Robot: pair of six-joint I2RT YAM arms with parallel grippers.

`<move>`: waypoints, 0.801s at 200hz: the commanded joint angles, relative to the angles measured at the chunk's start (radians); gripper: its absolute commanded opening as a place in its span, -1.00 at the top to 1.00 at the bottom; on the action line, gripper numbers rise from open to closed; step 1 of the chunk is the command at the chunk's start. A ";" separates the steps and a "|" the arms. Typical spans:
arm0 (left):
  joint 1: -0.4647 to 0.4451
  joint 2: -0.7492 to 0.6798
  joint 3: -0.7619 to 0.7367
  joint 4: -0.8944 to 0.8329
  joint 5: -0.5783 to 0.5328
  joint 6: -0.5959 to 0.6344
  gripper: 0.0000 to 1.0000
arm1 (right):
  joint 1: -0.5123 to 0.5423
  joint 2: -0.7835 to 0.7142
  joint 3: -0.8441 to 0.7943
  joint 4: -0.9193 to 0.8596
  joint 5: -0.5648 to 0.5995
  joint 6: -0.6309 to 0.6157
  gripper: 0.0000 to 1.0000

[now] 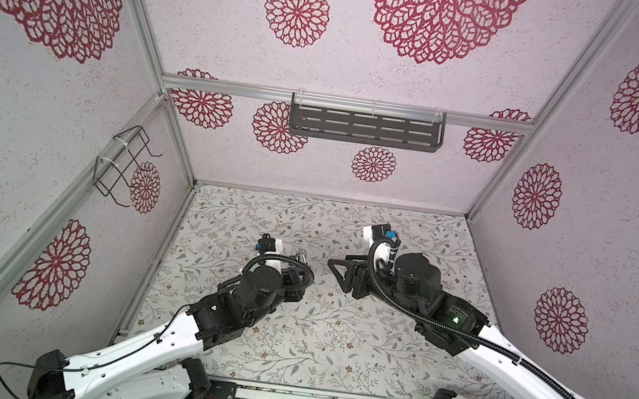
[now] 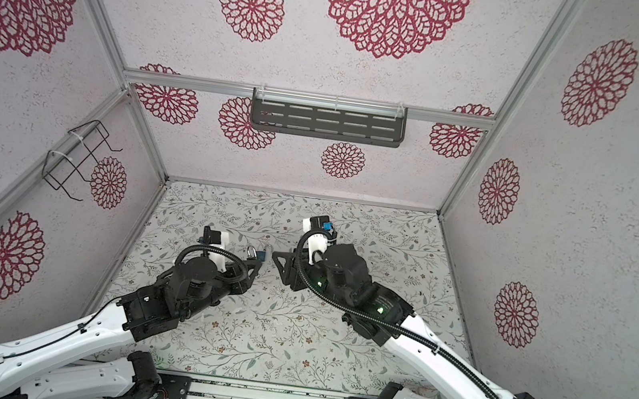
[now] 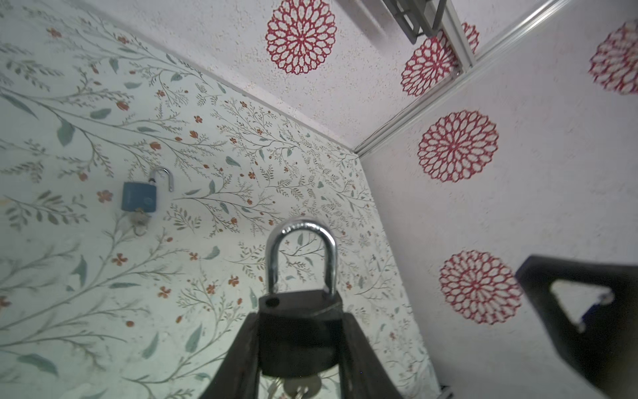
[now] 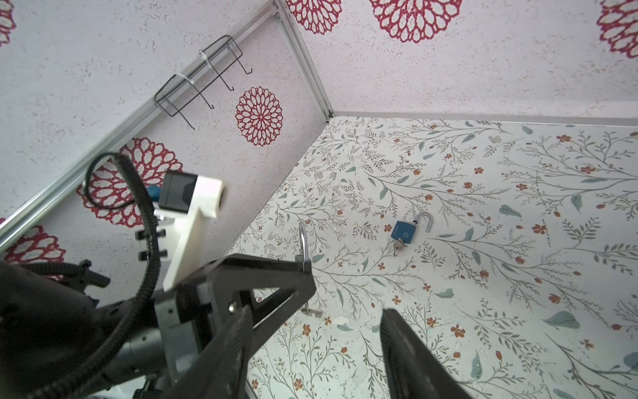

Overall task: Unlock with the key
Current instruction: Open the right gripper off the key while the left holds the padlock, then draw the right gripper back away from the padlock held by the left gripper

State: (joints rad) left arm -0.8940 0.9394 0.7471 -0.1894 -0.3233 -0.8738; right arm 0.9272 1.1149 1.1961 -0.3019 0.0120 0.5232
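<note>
Where the arms stood: both reached inward over the table (image 1: 289, 351), grippers facing each other, just apart.
Left gripper (image 3: 299, 345): partly closed, clamped on the dark padlock (image 3: 297, 311), shackle (image 3: 300, 229) pointing away from the wrist.
Right gripper (image 4: 316, 319): jaws spread, nothing held.
Key (image 3: 300, 387): at the padlock's base, half cut off by the wrist view's edge.
Unclear: whether the shackle was locked or free.
</note>
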 commanded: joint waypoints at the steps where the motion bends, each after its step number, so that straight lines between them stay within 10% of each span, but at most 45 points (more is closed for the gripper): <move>1: 0.009 -0.025 -0.049 0.118 0.037 0.280 1.00 | -0.020 0.056 0.075 -0.160 -0.050 -0.010 -0.35; 160: 0.008 0.037 -0.122 0.258 0.105 0.478 1.00 | -0.062 0.399 0.349 -0.376 -0.026 -0.152 -0.61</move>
State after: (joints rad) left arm -0.8928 0.9714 0.6067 0.0223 -0.2214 -0.4217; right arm 0.8680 1.5028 1.5021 -0.6395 -0.0589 0.4107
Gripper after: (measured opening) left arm 0.348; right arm 0.805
